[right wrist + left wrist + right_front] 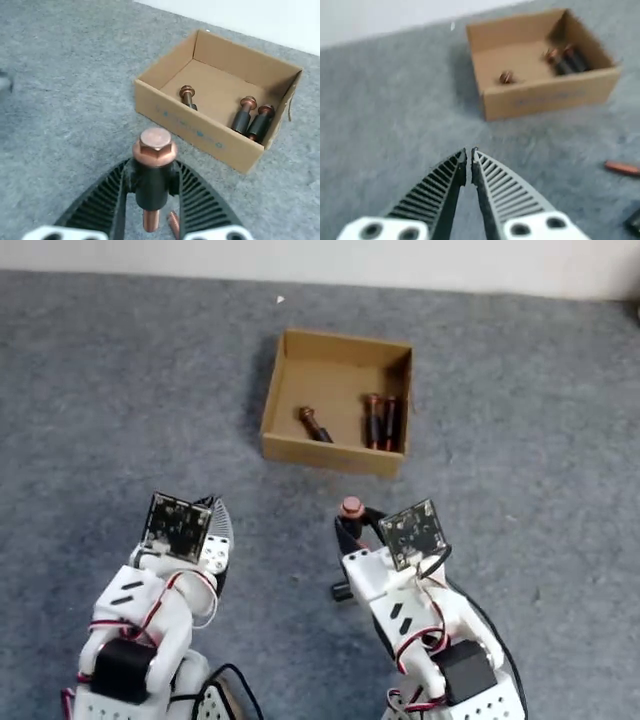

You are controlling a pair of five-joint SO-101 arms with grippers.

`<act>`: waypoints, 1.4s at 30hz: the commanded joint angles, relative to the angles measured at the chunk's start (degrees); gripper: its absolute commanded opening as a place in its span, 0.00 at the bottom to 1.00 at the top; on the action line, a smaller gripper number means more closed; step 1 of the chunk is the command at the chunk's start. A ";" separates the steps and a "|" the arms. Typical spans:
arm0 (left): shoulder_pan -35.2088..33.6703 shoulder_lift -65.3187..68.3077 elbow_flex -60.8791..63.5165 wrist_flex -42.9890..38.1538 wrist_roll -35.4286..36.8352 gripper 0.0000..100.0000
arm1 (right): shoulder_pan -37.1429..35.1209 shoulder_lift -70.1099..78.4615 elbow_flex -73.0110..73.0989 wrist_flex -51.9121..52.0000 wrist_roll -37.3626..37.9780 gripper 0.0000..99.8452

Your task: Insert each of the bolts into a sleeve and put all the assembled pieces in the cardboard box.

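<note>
Bolt [154, 145] in sleeve [151, 189] sits clamped in my right gripper [151, 172] near the cardboard box [200, 132]; left gripper [469, 152] closed.

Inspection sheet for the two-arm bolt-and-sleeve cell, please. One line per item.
Surface: grey carpet.
Job's things: open brown cardboard box holds three copper bolts in black sleeves; a fourth copper hex-head bolt in a black sleeve is outside it, gripped.
Clutter: copper threaded end beside that bolt's shank, unclear what.
Grippers: left gripper shut, empty; right gripper shut on the fourth bolt.
Cables: red, white and black wires on both arms.
Surroundings: white wall behind the carpet.
</note>
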 commanded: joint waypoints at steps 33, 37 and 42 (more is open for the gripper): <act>-6.73 -0.48 15.52 -8.00 -1.32 0.05 | 9.63 104.48 -56.92 -44.88 0.97 0.01; -6.73 -0.48 15.52 -8.00 -1.32 0.05 | 9.63 106.95 -58.77 -40.13 0.97 0.05; -6.73 -0.48 15.52 -8.00 -1.32 0.05 | 9.63 107.56 -65.01 -29.14 0.88 0.13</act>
